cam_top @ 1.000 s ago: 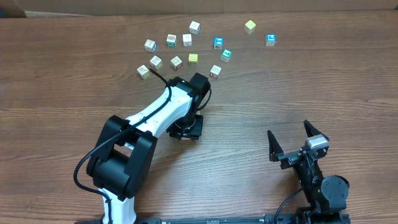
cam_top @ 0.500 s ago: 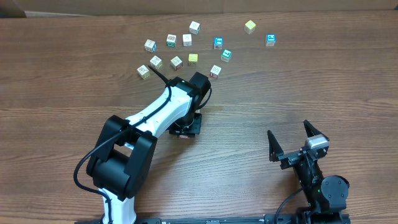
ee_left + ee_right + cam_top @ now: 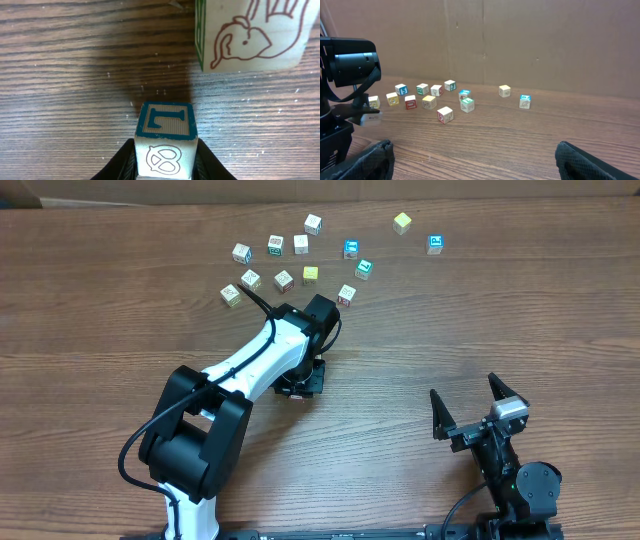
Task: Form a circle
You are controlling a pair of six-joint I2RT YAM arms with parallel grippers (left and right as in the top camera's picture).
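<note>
Circle status: we find it as a loose, uneven ring of small picture cubes at the upper centre of the overhead frame, open on its lower side, and we judge it far from finished. Two stray cubes, a yellow one and a blue-marked one, sit apart at the upper right. The left gripper is just below the ring, hidden under its own wrist in the overhead view. The left wrist view shows its jaws closed on a teal-lettered cube, gripping it by both side faces. We cannot tell whether that cube is clear of the table. Just ahead of it, at the upper right of the wrist frame, stands an animal-picture cube. The right gripper sits at the lower right of the overhead frame, jaws wide apart and empty, well away from the work. Risks as we judge them: the fingers hold only the near part of the cube, so it could twist or slip in transit. A low carry toward the ring could strike the animal-picture cube and push neighbours out of line. A release too close to other cubes could have the opening fingers nudge them.
</note>
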